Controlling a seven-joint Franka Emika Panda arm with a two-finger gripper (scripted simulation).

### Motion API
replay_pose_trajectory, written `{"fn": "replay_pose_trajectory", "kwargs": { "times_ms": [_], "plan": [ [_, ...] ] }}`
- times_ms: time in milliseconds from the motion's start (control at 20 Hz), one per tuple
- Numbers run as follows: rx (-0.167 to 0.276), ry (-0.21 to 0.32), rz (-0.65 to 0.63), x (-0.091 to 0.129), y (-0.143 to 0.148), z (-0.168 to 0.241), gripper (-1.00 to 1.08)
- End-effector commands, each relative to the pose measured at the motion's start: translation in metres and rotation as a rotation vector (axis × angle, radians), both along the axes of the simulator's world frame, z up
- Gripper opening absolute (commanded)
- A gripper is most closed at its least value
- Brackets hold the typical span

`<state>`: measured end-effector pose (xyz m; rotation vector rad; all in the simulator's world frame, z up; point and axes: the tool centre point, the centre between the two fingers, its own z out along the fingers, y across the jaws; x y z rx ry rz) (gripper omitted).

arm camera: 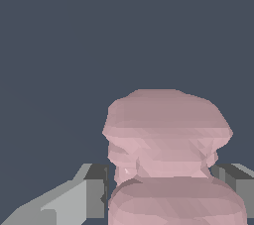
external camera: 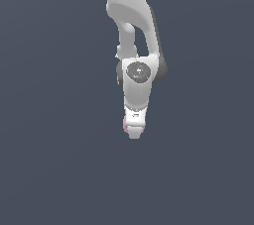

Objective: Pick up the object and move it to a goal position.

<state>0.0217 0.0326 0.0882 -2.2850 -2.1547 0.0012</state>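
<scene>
Hand [external camera: 133, 131] clenched on pink object [arm camera: 166, 140], fingers [arm camera: 94, 192] at its 3 & 9 o'clock sides, arm [external camera: 130, 6] overhead.

Lumpy object [arm camera: 166, 140] lodged between the two fingers [arm camera: 94, 192] of the end effector [external camera: 133, 131], touching both, one finger on either side. In the exterior view, object [external camera: 125, 124] mostly hidden behind the end effector, peeking out at the tip on both the left and right, arm [external camera: 130, 16] directly above.
</scene>
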Motion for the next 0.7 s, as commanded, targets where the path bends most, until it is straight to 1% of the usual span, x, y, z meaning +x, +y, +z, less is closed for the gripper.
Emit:
{"fn": "replay_pose_trajectory", "kwargs": {
  "times_ms": [0, 300, 650],
  "plan": [
    [0.000, -0.001, 0.000, 0.001, -0.003, 0.006, -1.00],
    [0.000, -0.001, 0.000, 0.004, -0.016, 0.040, -1.00],
    [0.002, -0.001, 0.001, 0.011, -0.042, 0.104, -1.00]
  ]
}}
